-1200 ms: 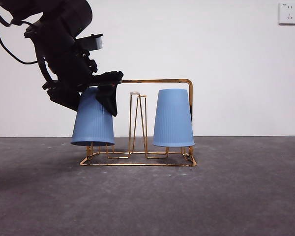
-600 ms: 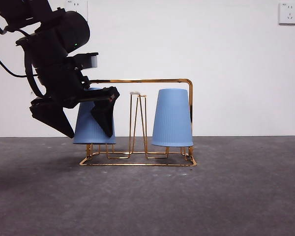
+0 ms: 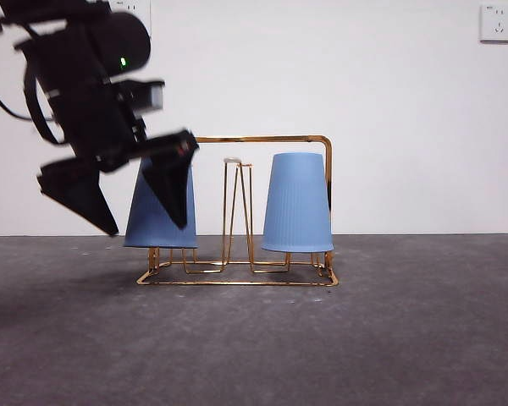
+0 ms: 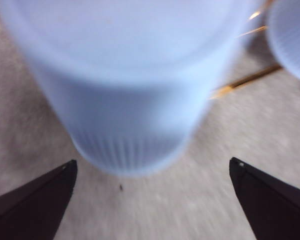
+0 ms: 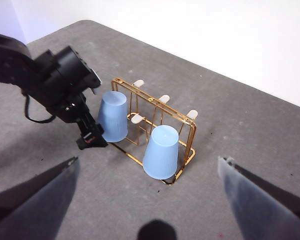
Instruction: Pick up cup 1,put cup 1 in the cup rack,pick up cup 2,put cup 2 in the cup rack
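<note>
Two blue ribbed cups stand upside down on the gold wire cup rack (image 3: pixel 262 139): the left cup (image 3: pixel 159 222) and the right cup (image 3: pixel 297 203). My left gripper (image 3: pixel 144 228) is open, its jaws apart on either side of the left cup and not touching it. In the left wrist view the left cup (image 4: pixel 130 85) fills the frame, blurred, above the open left gripper (image 4: pixel 152 167). My right gripper (image 5: pixel 148 159) is open and empty, high above the table. From there I see the rack (image 5: pixel 190 135), both cups (image 5: pixel 113 116) (image 5: pixel 161 150) and the left arm (image 5: pixel 55 85).
The rack stands in the middle of a grey table (image 3: pixel 406 338) before a white wall. A wall socket (image 3: pixel 497 22) is at the top right. In the left wrist view the right cup (image 4: pixel 292 35) and a rack wire (image 4: pixel 245 82) show beside the left cup.
My left gripper let go of the left cup and opened. The cup stayed on the rack. The gripper has drawn back a little to the left and down.
</note>
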Robot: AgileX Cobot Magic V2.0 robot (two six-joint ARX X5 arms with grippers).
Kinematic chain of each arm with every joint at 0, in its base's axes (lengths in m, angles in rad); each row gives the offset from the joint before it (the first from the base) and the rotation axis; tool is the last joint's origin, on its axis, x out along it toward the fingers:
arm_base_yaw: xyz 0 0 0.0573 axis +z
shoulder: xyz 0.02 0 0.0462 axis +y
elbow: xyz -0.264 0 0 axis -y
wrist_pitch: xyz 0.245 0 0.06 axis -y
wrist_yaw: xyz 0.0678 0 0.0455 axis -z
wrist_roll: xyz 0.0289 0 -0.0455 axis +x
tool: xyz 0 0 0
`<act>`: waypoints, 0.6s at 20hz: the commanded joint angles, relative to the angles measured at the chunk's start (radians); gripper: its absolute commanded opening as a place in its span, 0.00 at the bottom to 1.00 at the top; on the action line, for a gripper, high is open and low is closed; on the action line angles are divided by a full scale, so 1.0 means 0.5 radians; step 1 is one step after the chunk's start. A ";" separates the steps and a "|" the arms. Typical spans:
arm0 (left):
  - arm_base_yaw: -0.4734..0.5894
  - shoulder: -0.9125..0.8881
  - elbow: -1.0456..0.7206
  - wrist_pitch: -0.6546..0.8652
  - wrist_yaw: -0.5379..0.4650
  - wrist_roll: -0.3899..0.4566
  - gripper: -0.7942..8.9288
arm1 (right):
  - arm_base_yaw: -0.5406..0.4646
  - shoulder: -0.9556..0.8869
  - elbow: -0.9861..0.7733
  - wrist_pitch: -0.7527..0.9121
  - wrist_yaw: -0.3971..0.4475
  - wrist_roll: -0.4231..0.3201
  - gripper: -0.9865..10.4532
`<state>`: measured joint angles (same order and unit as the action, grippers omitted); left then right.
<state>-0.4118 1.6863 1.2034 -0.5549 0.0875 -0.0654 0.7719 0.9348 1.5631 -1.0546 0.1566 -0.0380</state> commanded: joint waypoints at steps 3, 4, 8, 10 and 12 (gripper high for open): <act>-0.002 -0.188 0.005 -0.173 0.004 -0.020 0.66 | 0.000 -0.002 -0.005 0.013 0.001 0.000 0.50; -0.002 -0.227 0.005 -0.224 0.005 -0.020 0.66 | 0.000 -0.002 -0.005 0.013 0.001 0.000 0.50; -0.002 -0.414 0.005 -0.467 0.005 -0.020 0.66 | 0.000 0.007 -0.005 -0.007 0.001 0.001 0.50; -0.002 -0.519 0.005 -0.575 0.037 -0.020 0.66 | 0.000 0.012 -0.005 -0.060 0.001 0.002 0.50; -0.004 -0.624 0.005 -0.648 0.120 -0.020 0.66 | 0.000 0.027 -0.005 -0.124 0.001 0.009 0.50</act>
<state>-0.4118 1.3945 1.2060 -0.8722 0.1272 -0.0715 0.7719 0.9440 1.5631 -1.1130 0.1566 -0.0380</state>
